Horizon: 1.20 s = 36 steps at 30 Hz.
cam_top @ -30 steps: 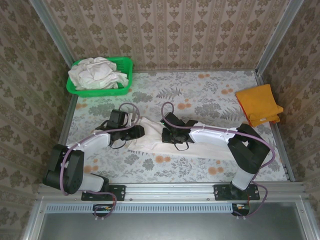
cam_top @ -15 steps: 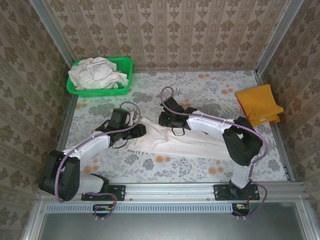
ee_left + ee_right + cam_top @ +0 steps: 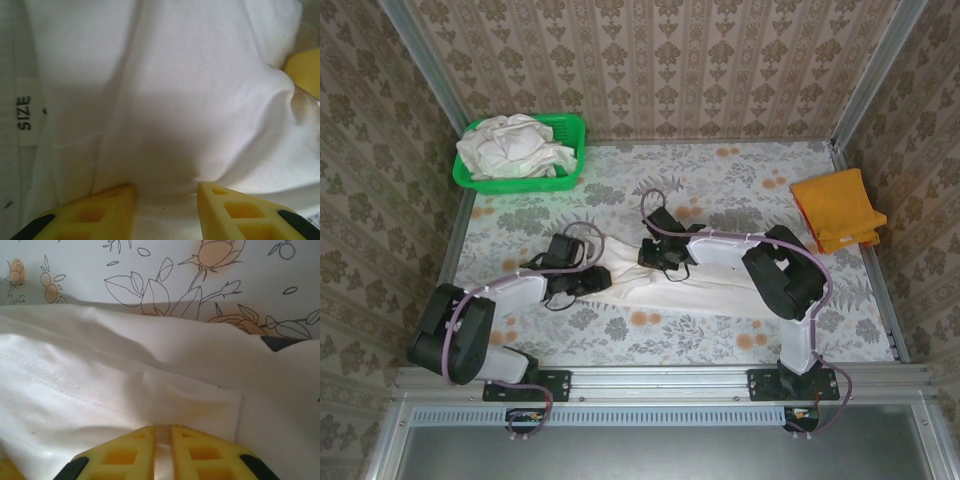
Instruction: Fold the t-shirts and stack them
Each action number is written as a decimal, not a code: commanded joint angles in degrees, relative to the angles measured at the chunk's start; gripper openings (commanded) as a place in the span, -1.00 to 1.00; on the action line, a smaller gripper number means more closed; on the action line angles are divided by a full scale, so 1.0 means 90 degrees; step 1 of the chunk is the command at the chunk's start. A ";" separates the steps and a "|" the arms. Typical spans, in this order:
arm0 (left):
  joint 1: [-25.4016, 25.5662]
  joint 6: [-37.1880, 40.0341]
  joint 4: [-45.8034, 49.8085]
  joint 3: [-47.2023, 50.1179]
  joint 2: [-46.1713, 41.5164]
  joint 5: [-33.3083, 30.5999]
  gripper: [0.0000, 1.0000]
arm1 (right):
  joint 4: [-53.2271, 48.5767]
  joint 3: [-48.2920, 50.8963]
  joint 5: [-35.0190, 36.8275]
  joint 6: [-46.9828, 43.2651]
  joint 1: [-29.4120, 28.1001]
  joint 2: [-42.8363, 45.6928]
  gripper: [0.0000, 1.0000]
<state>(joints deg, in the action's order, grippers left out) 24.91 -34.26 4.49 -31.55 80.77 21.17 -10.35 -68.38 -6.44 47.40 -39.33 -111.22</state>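
Observation:
An off-white t-shirt (image 3: 705,288) lies stretched across the middle of the table. My left gripper (image 3: 594,279) is at its left end. In the left wrist view the yellow fingers (image 3: 117,202) stand apart with the cloth (image 3: 190,100) beneath them, beside a SIZE label (image 3: 25,113). My right gripper (image 3: 656,256) sits on the shirt's far edge. Its fingers (image 3: 132,450) are almost together, with a thin fold of the shirt (image 3: 150,385) pinched in the gap. A folded orange t-shirt (image 3: 837,208) lies at the right edge.
A green basket (image 3: 569,127) at the back left holds several crumpled off-white shirts (image 3: 512,146). Metal frame rails border the flowered tablecloth (image 3: 740,180) on both sides. The two grippers work close together over the shirt's left part.
My right gripper has moved away from me onto the shirt's far edge and closed on the cloth. The left gripper has shifted slightly towards me, and the shirt's left end has bunched up.

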 commanded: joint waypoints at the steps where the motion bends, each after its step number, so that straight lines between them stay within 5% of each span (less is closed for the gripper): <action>1: -0.0276 0.0484 0.0106 -0.0489 0.0553 -0.0290 -0.20 | -0.0158 0.0212 0.0188 -0.0408 0.0218 0.0599 -0.28; 6: -0.0547 0.1511 0.0668 -0.2067 0.1878 -0.0539 -0.15 | -0.0159 0.0865 0.0631 -0.0860 0.0888 0.1585 0.36; 9: -0.0637 0.2040 0.1169 -0.3306 0.2849 -0.0756 -0.11 | -0.0198 0.1381 0.0600 -0.1009 0.1436 0.2108 0.53; 25: -0.0708 0.2392 0.3417 -0.9470 0.7094 -0.0034 0.06 | -0.0724 0.3029 0.0887 -0.1330 0.1962 0.3453 0.50; 32: -0.0648 0.2254 0.3577 -1.0318 0.7420 0.0406 0.21 | -0.0764 0.3253 0.0331 -0.1350 0.1958 0.3451 0.50; 36: -0.0629 0.2235 0.3495 -1.0225 0.6962 0.0288 0.53 | -0.0655 0.3487 0.0080 -0.1360 0.1871 0.3452 0.49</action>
<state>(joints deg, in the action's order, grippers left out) 18.90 -13.85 30.70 -124.16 144.55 24.03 -15.38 -38.61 -2.92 35.92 -22.00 -81.34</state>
